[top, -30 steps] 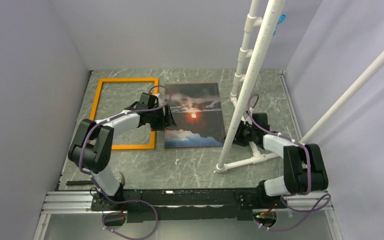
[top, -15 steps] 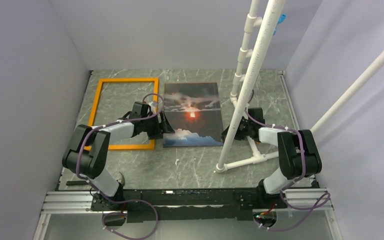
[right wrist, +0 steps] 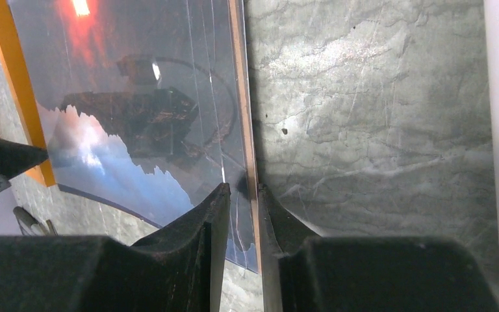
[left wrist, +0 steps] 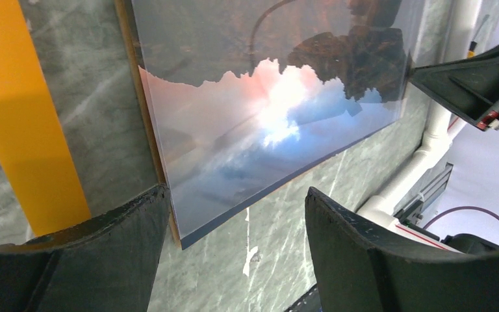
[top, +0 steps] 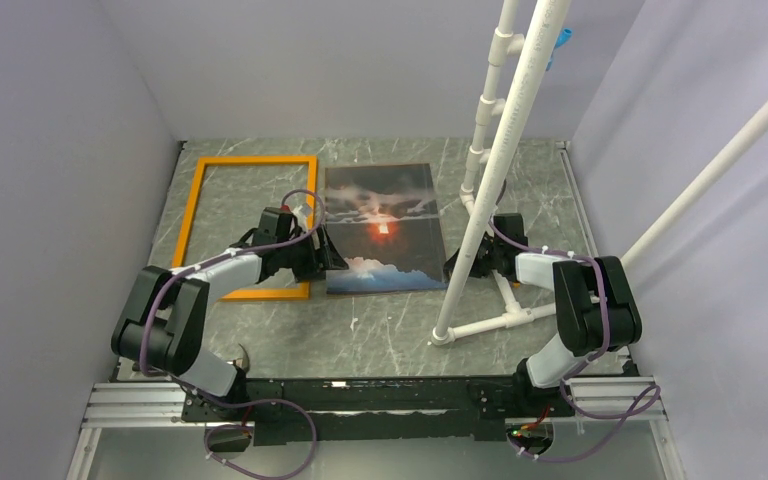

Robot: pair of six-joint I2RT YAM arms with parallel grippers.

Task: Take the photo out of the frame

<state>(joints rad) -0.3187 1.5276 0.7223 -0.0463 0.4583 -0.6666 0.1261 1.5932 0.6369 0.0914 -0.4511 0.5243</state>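
The photo (top: 384, 228) lies flat on the bench (top: 390, 330), already outside the frame (top: 257, 160), which sits just to its left with a strip of bare bench showing between the orange rail and the print's brown-edged side. The photo's long axis runs away from my bases, so both of my arms meet it at its near end, one on each long side. My left gripper (left wrist: 234, 201) is spread wide and holds nothing; the photo's near left corner sits between its fingers, close against the left one. My right gripper (right wrist: 243, 190) is closed to a thin slit, pinching the photo's right edge close to the near corner. I judge that any further shift of the print depends on the right arm.
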